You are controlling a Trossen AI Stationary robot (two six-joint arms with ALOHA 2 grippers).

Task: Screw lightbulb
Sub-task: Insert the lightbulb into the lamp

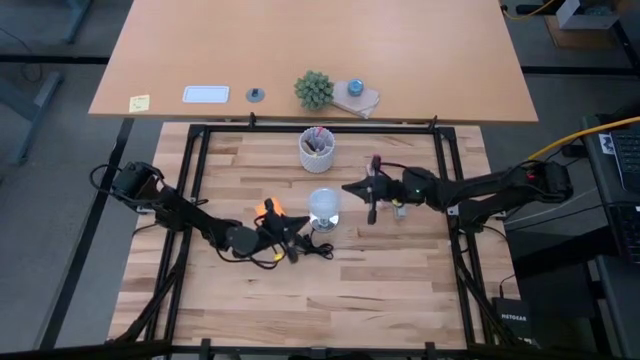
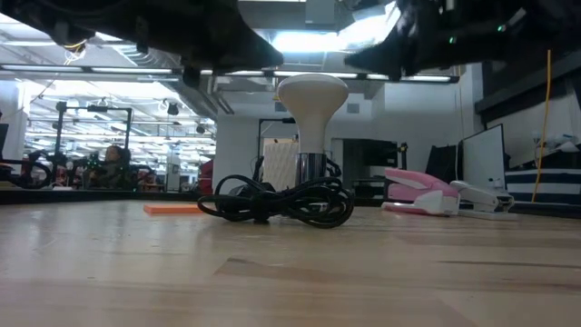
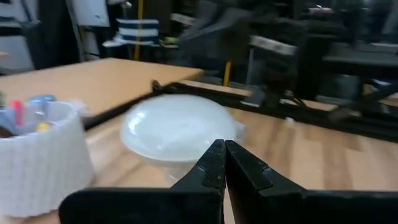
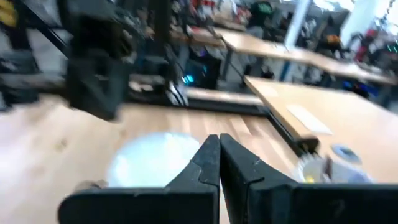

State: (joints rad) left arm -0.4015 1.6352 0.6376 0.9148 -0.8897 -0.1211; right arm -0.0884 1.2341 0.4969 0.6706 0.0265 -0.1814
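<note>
Wooden desk point(image 1: 400, 290) carries the lightbulb point(image 1: 324, 206) upright between my 2 end effectors, left point(image 1: 297, 232) and right point(image 1: 352, 187), both pinched together, empty; a careless nudge could topple it.

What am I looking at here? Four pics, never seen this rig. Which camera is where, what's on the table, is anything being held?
It is a two-armed robot at a wooden table.

The top-down picture shows both arms. The left hand and the right hand sit on either side of the lightbulb. Both hands are shut and neither holds anything.

The table-height picture shows the lightbulb standing upright, wide end up, on a silvery fitting with a coiled black cord.

The other two pictures come from cameras on the wrists, each looking past its own closed fingers at the bulb.

Also on the table: a white cup of pens, something pink and something flat and orange.
</note>
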